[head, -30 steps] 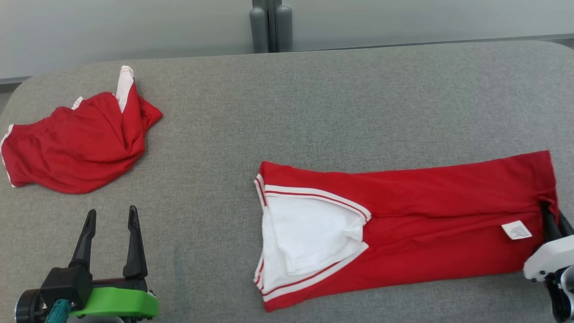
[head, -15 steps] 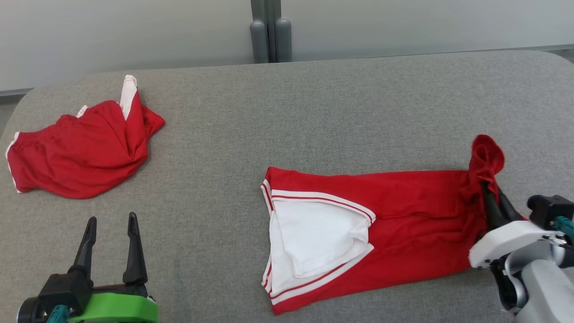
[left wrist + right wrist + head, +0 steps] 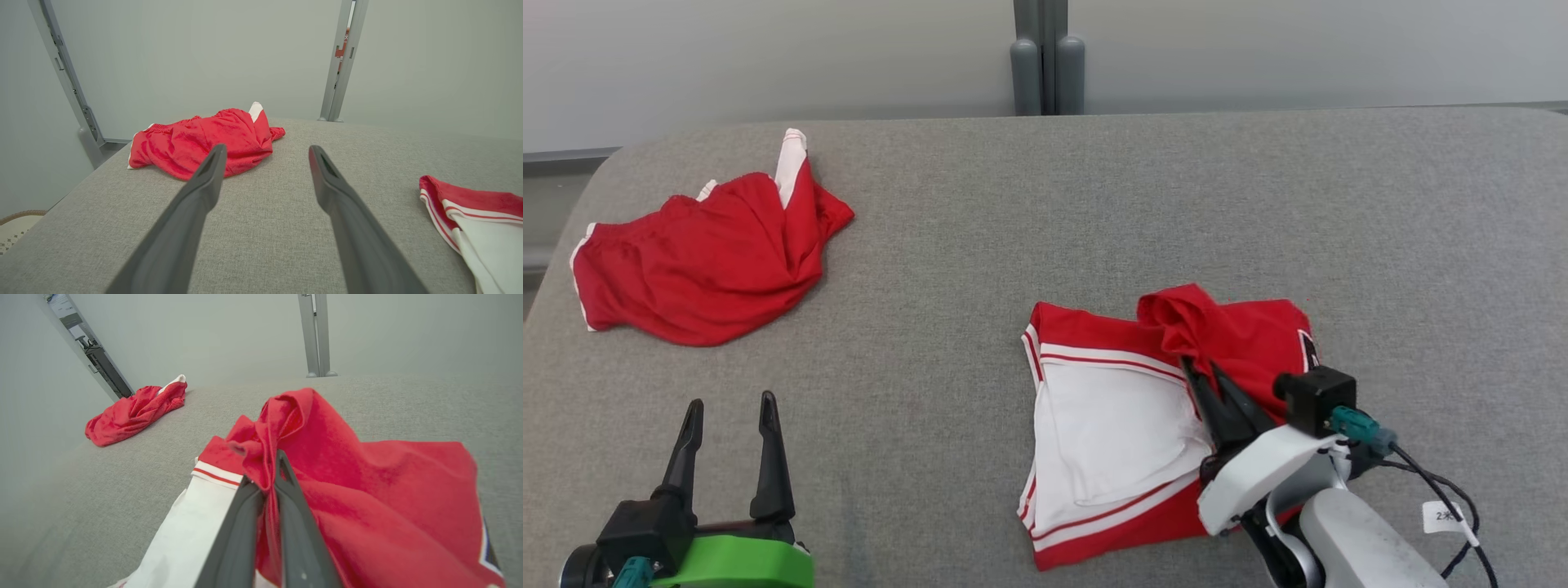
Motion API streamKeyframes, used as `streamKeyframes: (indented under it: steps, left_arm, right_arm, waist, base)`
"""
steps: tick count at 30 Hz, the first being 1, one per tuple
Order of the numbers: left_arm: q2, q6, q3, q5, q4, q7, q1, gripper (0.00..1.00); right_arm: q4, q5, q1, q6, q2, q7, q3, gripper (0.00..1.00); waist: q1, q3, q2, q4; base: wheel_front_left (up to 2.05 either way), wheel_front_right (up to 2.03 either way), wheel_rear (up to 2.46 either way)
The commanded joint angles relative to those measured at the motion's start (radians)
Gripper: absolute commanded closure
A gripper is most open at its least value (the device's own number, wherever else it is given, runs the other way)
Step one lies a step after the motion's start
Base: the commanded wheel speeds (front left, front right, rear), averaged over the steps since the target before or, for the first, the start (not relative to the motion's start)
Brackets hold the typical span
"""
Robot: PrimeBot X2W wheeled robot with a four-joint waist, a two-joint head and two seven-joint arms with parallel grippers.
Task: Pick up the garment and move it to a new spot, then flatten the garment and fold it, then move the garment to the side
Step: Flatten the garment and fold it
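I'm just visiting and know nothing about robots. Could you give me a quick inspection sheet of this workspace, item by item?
Surface: grey padded table, fabric-covered, with rounded corners.
Job's things: red and white garment lying right of centre, one red end lifted and doubled over the rest.
Clutter: second red garment, crumpled, at the far left.
Grippers: left gripper has its jaws wide open and empty, over bare table; right gripper has its jaws shut on a bunched red edge of the garment.
Cables: black cable with a white tag trailing from the right wrist.
Surroundings: pale wall panels and a grey post behind the table.
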Motion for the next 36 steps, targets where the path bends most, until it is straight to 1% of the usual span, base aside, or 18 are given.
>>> streamKeyframes:
  steps: [1, 7, 14, 15, 16, 20, 24, 26, 31, 36]
  left_arm:
    - [0.0, 0.004, -0.001, -0.002, 0.002, 0.0, 0.002, 0.0]
    - [0.0, 0.003, -0.012, -0.001, 0.01, 0.0, -0.01, 0.0]
    - [0.0, 0.001, -0.023, -0.003, 0.022, 0.0, -0.024, 0.0]
    - [0.0, 0.001, -0.025, -0.004, 0.024, 0.0, -0.026, 0.0]
    - [0.0, 0.001, -0.027, -0.004, 0.026, 0.0, -0.027, 0.0]
    - [0.0, 0.0, -0.024, -0.008, 0.032, 0.0, -0.024, 0.0]
    - [0.0, 0.001, -0.019, -0.011, 0.038, 0.0, -0.022, 0.0]
    - [0.0, 0.001, -0.019, -0.011, 0.04, 0.0, -0.024, 0.0]
    - [0.0, 0.0, -0.029, -0.008, 0.034, 0.0, -0.024, 0.0]
    - [0.0, 0.001, -0.038, -0.005, 0.023, 0.0, -0.01, 0.0]
  right_arm:
    - [-0.004, 0.006, -0.015, -0.002, 0.01, 0.002, 0.021, 1.0]
    - [0.035, 0.018, -0.054, -0.002, 0.058, -0.005, 0.094, 1.0]
    - [0.135, 0.037, -0.106, -0.002, 0.079, -0.018, 0.16, 1.0]
    - [0.157, 0.032, -0.114, -0.002, 0.08, -0.019, 0.165, 0.6]
    - [0.159, 0.049, -0.117, -0.002, 0.081, -0.025, 0.175, 0.0]
    - [0.148, 0.087, -0.136, -0.002, 0.08, -0.045, 0.198, 0.0]
    - [0.108, 0.068, -0.149, -0.002, 0.081, -0.058, 0.162, 0.0]
    - [0.048, 0.05, -0.147, -0.002, 0.073, -0.058, 0.115, 0.0]
    - [-0.107, -0.014, -0.07, -0.002, 0.018, -0.057, -0.029, 0.0]
    - [-0.208, -0.063, 0.037, -0.002, -0.026, -0.057, -0.168, 0.0]
  waist:
    - [0.0, 0.002, 0.0, 0.01]
    - [0.0, 0.008, 0.0, 0.034]
    - [0.0, 0.013, 0.0, 0.063]
    - [0.0, 0.013, 0.0, 0.066]
    - [0.0, 0.013, 0.0, 0.068]
    - [0.0, 0.014, 0.0, 0.068]
    - [0.0, 0.007, 0.0, 0.054]
    - [0.0, 0.002, 0.0, 0.046]
    - [0.0, -0.013, 0.0, 0.032]
    - [0.0, -0.028, 0.0, 0.021]
  base:
    - [0.0, 0.0, 0.0]
    - [0.0, 0.0, 0.0]
    - [0.0, 0.0, 0.0]
    - [0.0, 0.0, 0.0]
    - [0.0, 0.0, 0.0]
    - [0.0, 0.0, 0.0]
    - [0.0, 0.0, 0.0]
    - [0.0, 0.0, 0.0]
    - [0.0, 0.0, 0.0]
    - [0.0, 0.0, 0.0]
